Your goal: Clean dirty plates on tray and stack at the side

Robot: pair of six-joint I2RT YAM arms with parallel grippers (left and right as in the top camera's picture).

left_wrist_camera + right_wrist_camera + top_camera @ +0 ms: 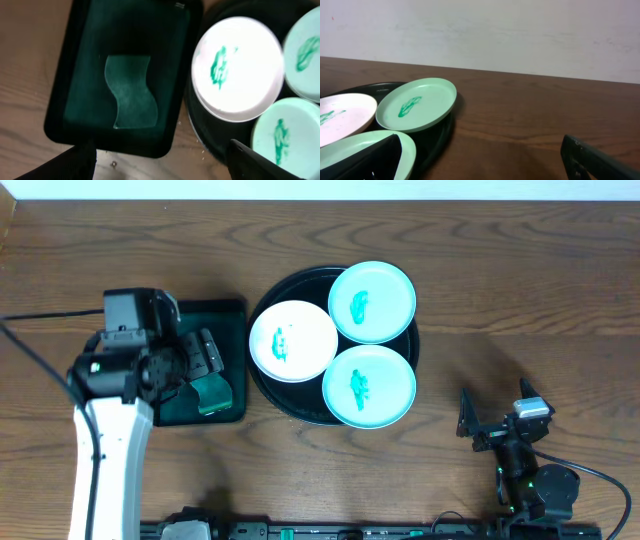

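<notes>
Visibly smeared plates (pixel 293 340), one white, two turquoise

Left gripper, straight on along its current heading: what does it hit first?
Probably the wavy green sponge lying in the dark green tray, or that tray's near rim; depth is unclear. The left gripper points down over it, fingers open.

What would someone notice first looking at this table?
The white plate and two turquoise plates crowd the round black tray at mid-table, each with a teal-green smear in its middle. Left of it, a dark green rectangular tray holds a wavy pale green pad.
</notes>
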